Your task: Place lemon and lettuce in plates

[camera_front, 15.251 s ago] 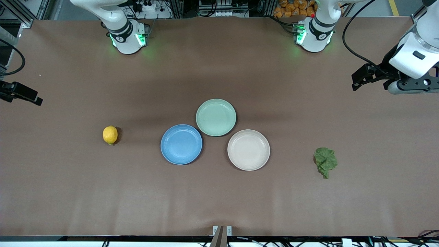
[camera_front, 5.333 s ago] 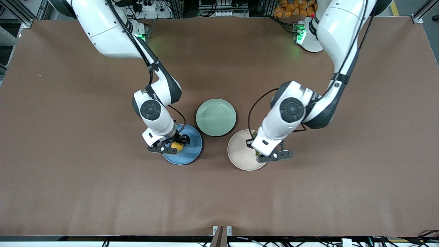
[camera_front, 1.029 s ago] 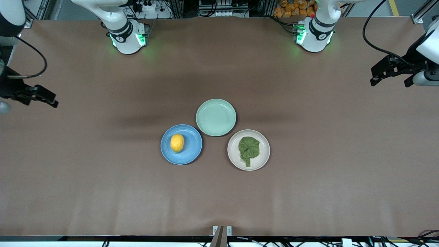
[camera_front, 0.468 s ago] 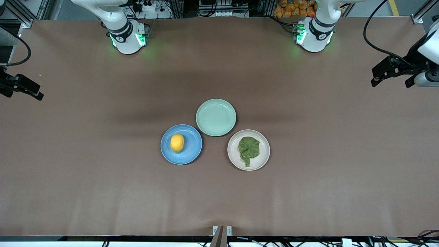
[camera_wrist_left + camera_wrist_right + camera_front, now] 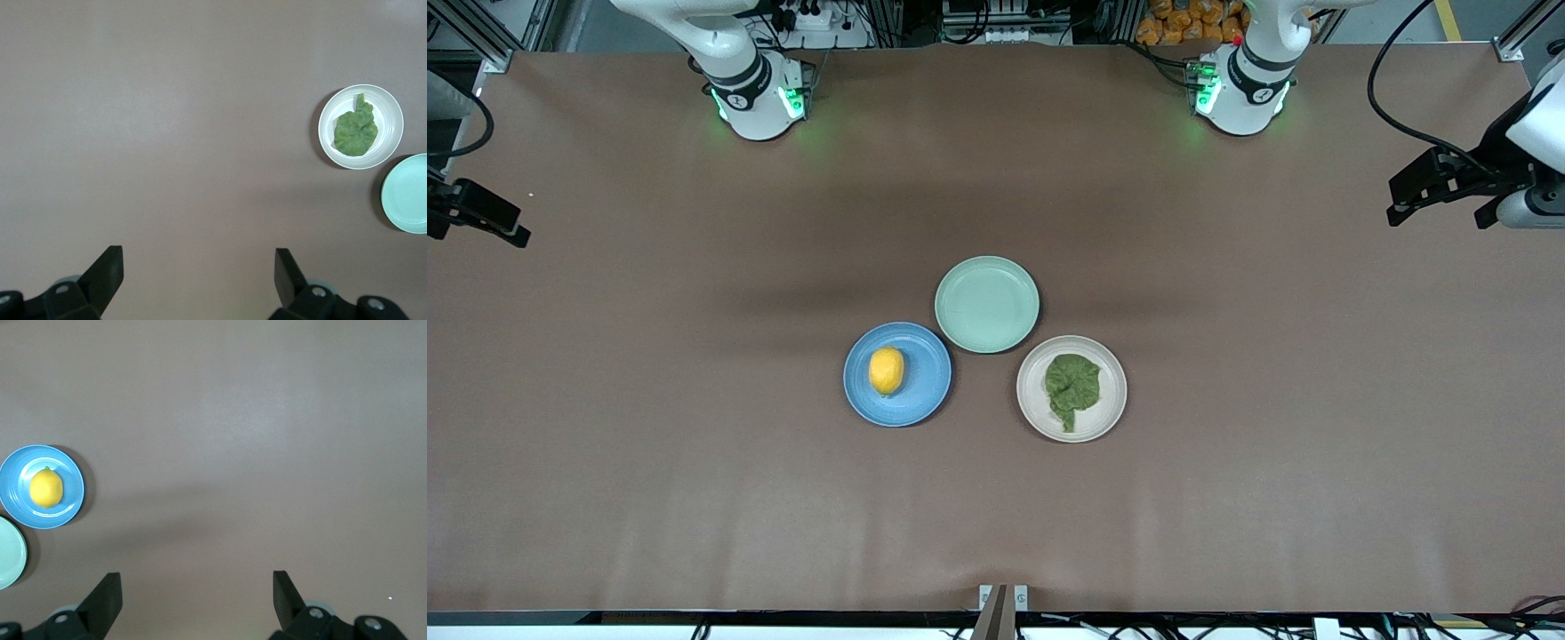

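The yellow lemon lies in the blue plate; both also show in the right wrist view, the lemon in the plate. The dark green lettuce lies in the beige-white plate; the left wrist view shows the lettuce in that plate. My left gripper is open and empty, high over the left arm's end of the table. My right gripper is open and empty, high over the right arm's end. In the wrist views my left gripper and right gripper hang over bare table.
A pale mint-green plate stands bare, close to the other two plates and farther from the front camera than they are. The brown tabletop stretches wide round the plates.
Over the last second the right gripper has risen slightly. The left gripper has barely moved. Lemon and lettuce have stayed in their plates.
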`<move>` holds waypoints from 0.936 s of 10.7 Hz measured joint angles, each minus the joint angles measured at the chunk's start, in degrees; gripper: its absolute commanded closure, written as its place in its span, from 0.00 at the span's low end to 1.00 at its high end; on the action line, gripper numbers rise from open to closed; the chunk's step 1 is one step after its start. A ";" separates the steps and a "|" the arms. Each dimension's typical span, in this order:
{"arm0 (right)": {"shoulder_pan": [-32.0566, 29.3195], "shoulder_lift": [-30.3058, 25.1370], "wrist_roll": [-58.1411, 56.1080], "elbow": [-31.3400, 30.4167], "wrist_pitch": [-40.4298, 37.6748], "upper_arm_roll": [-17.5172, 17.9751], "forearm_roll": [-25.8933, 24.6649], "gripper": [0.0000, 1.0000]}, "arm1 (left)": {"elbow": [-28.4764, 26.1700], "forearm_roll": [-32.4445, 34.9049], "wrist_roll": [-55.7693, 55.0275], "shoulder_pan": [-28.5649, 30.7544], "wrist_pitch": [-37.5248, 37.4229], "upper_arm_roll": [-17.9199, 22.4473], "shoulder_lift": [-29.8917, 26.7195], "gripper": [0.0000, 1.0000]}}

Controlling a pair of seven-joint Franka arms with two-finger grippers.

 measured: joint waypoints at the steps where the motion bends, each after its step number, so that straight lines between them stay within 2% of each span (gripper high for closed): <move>1: 0.40 0.51 0.00 1.01 -0.69 -0.42 0.00 0.00 | 0.00 0.00 -0.15 -0.06 -0.02 -0.11 0.00 0.00; 10: 1.69 1.68 1.24 2.13 -3.52 -0.50 0.81 0.00 | 0.12 0.00 -0.44 0.12 0.07 -0.18 0.00 0.00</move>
